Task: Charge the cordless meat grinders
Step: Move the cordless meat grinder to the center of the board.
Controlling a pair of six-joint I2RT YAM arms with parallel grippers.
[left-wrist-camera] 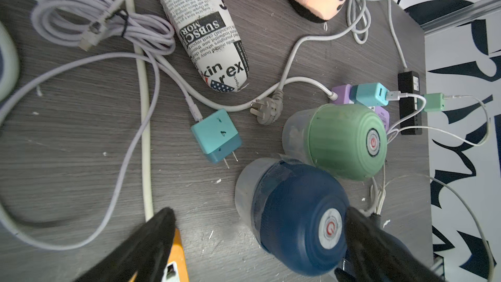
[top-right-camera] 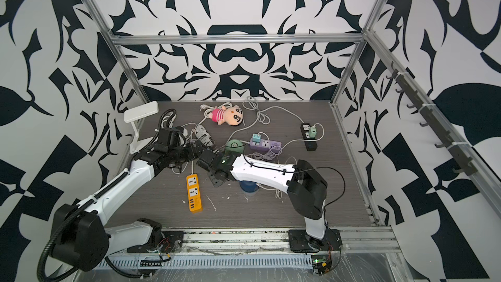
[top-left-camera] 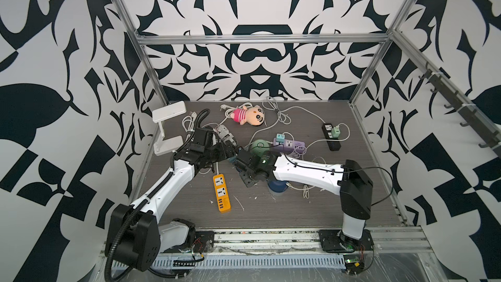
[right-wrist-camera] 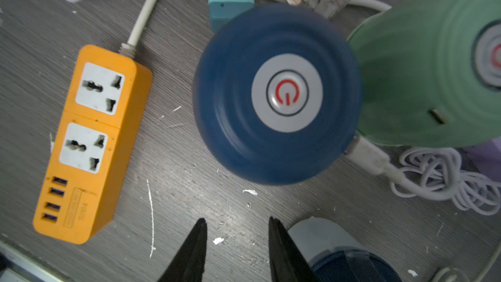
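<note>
Straddling a blue grinder point(left-wrist-camera: 298, 218), my left gripper point(left-wrist-camera: 259, 210) stood wide open, my right gripper point(right-wrist-camera: 237, 219) part-open, empty, green grinder point(left-wrist-camera: 344, 142) beside.

Here are a dark blue grinder point(right-wrist-camera: 276, 93), mint green grinder point(right-wrist-camera: 423, 77) and orange power strip point(right-wrist-camera: 89, 142).

The left arm point(top-left-camera: 173, 177) reached from its base at the near-left corner, its white forearm angled up and inward and its wrist bent toward the middle. The right arm point(top-left-camera: 306, 169) rose from the near-right base, folded at the elbow, and its forearm ran almost level toward the left arm. In both top views the two wrists stood nearly nose to nose. The left gripper point(left-wrist-camera: 260, 210) pointed downward with its black fingers point(left-wrist-camera: 151, 240) spread wide. The right gripper point(right-wrist-camera: 237, 219) also pointed down, its fingers point(right-wrist-camera: 195, 245) a narrow gap apart, with nothing between them.
</note>
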